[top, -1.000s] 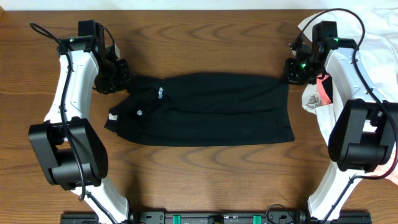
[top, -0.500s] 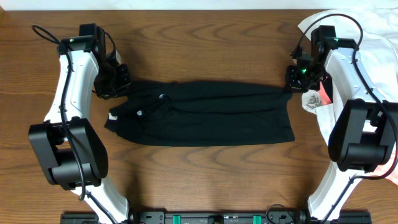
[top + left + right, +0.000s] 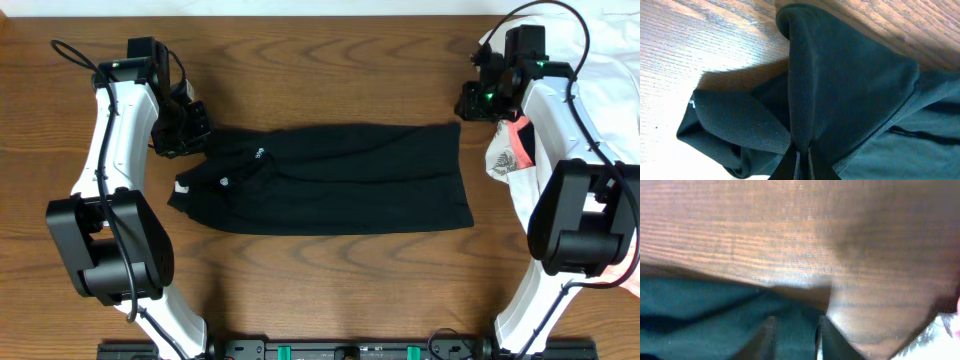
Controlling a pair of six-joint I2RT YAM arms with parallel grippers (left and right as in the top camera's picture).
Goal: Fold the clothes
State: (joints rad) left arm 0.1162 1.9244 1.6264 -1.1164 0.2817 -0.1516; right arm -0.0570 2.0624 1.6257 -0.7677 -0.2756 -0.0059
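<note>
The left gripper [image 3: 800,161] is pinched together on a fold of the clothes [image 3: 340,180]. Its wrist view shows the two fingertips meeting at the bottom edge with a ridge of black fabric drawn up between them, a detail the overhead view hides under the wrist body. From that pinch the cloth fans out into a raised, tent-like peak. A rolled edge of the cloth is bunched to its left on the bare wooden table [image 3: 330,60].

The right gripper [image 3: 796,339] shows in a badly blurred wrist view. Its two fingers appear to stand apart, with dark fabric showing in the gap between them, but I cannot tell whether they touch that fabric. Overhead, this gripper sits just beyond the garment's far right corner, near it rather than plainly on it.

Only the overhead view gives the whole layout. The black garment lies as a wide sheet across the middle of the table between the two arms. Its left end is rumpled and drawn toward the left gripper, and a small white logo [image 3: 257,154] sits near that end. A white garment [image 3: 610,80] with coral-pink trim lies at the right edge, beside the right arm.
</note>
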